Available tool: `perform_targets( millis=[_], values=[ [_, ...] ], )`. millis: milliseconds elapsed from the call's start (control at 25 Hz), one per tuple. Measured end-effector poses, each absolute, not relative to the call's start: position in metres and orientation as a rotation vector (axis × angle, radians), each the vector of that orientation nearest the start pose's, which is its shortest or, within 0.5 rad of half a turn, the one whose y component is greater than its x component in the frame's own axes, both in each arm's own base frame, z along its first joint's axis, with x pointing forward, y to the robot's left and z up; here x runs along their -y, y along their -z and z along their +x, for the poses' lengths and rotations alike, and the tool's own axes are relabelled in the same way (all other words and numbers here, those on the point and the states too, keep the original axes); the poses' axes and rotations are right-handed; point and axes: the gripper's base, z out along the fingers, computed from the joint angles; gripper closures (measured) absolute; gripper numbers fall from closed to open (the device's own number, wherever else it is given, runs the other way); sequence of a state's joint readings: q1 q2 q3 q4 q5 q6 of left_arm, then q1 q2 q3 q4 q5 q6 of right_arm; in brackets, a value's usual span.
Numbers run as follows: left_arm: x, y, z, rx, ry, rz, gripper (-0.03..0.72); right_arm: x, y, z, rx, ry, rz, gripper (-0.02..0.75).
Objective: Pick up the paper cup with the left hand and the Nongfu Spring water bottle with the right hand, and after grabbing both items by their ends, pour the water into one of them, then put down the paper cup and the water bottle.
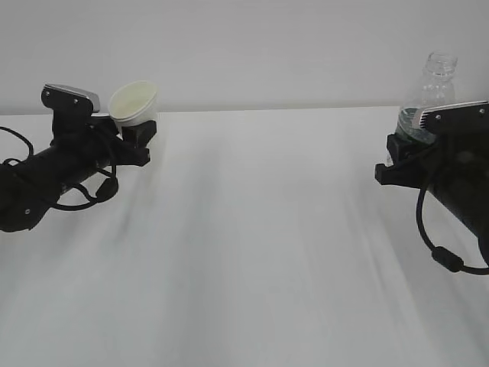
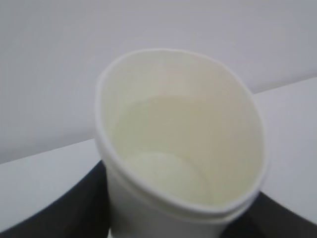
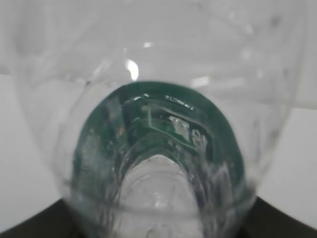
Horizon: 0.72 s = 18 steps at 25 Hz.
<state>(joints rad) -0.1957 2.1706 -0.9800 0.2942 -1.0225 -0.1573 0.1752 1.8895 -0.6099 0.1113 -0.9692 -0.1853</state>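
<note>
My left gripper (image 1: 136, 131) is shut on the lower part of the paper cup (image 1: 134, 102). The cup is lifted off the table and tilted, its cream inside facing forward. In the left wrist view the paper cup (image 2: 178, 144) fills the frame, with black fingers (image 2: 54, 213) at the bottom corners. My right gripper (image 1: 403, 153) is shut on the lower end of the Nongfu Spring water bottle (image 1: 435, 80), which stands upright with its open mouth on top. Close up, the bottle (image 3: 158, 59) shows its green label (image 3: 99, 144) through the clear plastic. I cannot make out the water for certain.
The white table (image 1: 260, 245) stretches between the two arms, which are far apart at the left and right edges. A plain white wall (image 1: 267, 46) rises behind the table's far edge. Black cables (image 1: 443, 252) hang from both arms.
</note>
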Motion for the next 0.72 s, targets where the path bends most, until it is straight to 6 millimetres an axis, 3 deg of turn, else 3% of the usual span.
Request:
perform_targets(
  millis=[720],
  values=[
    [0.066, -0.108, 0.408, -1.692, 0.226, 0.216, 0.294, -0.049, -0.134, 0.323, -1.787, 0.045, -0.199, 0.379]
  ],
)
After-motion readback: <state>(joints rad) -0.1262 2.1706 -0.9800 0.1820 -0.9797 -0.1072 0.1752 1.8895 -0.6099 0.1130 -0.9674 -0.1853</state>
